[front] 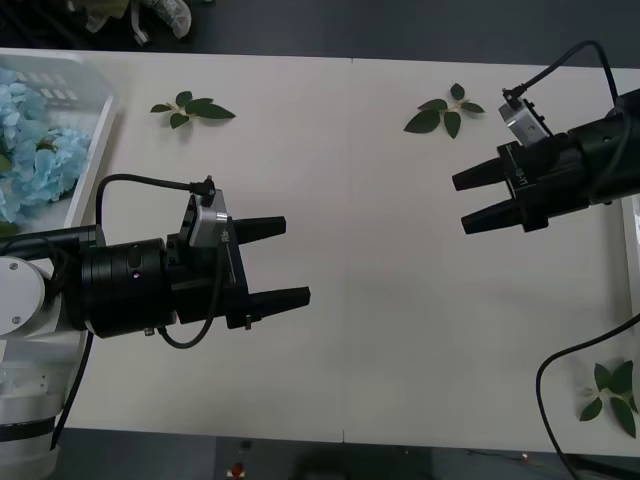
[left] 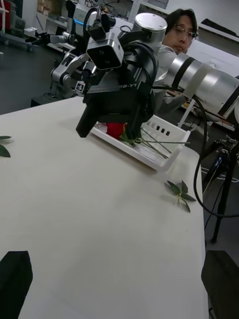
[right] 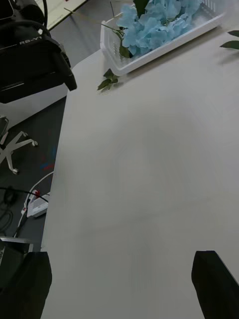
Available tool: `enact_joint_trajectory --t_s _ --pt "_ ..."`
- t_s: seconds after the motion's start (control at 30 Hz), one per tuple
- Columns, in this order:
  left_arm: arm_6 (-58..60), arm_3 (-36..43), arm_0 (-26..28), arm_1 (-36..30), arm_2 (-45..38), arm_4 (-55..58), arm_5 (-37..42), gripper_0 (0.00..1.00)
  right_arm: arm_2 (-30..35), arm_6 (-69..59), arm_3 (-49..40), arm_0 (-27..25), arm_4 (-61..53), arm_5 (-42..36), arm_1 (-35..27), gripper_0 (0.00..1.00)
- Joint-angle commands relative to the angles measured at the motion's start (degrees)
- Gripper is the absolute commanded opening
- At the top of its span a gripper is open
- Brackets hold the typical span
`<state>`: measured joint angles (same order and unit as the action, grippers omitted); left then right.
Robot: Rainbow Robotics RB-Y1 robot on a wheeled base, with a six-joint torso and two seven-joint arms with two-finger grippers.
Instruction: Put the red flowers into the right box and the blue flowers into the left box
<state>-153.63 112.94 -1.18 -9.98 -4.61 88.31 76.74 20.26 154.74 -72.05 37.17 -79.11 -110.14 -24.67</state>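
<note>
The blue flowers (front: 30,140) lie heaped in the left box (front: 95,150), a white slotted basket at the table's far left; the right wrist view shows the blue flowers (right: 154,22) in that basket (right: 149,55) too. In the left wrist view a red flower (left: 115,130) lies with its green stems in the right box (left: 164,159), partly hidden behind the right arm. My left gripper (front: 296,260) hovers open and empty over the table's left middle. My right gripper (front: 460,204) hovers open and empty at the right, beside the right box.
Loose green leaf sprigs lie on the white table: one at the back left (front: 190,108), one at the back right (front: 445,112), one at the front right corner (front: 612,392). Cables hang from both wrists. The wide middle of the table is bare.
</note>
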Motion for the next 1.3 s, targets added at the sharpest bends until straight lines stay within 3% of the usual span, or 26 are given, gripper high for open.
enact_joint_trajectory --t_s 0.03,0.8,1.3 --pt "-1.37 1.23 1.18 0.05 -0.05 0.73 0.52 1.00 -2.33 0.26 -0.81 1.76 -2.28 0.14 0.24 0.83" --pt "-1.37 1.23 1.18 0.05 -0.05 0.73 0.52 1.00 -27.12 0.26 -0.81 1.76 -16.25 1.24 -9.08 0.83" --pt "-1.37 1.23 1.18 0.05 -0.05 0.73 0.52 1.00 -27.29 0.26 -0.81 0.00 -17.66 2.30 -10.04 0.82"
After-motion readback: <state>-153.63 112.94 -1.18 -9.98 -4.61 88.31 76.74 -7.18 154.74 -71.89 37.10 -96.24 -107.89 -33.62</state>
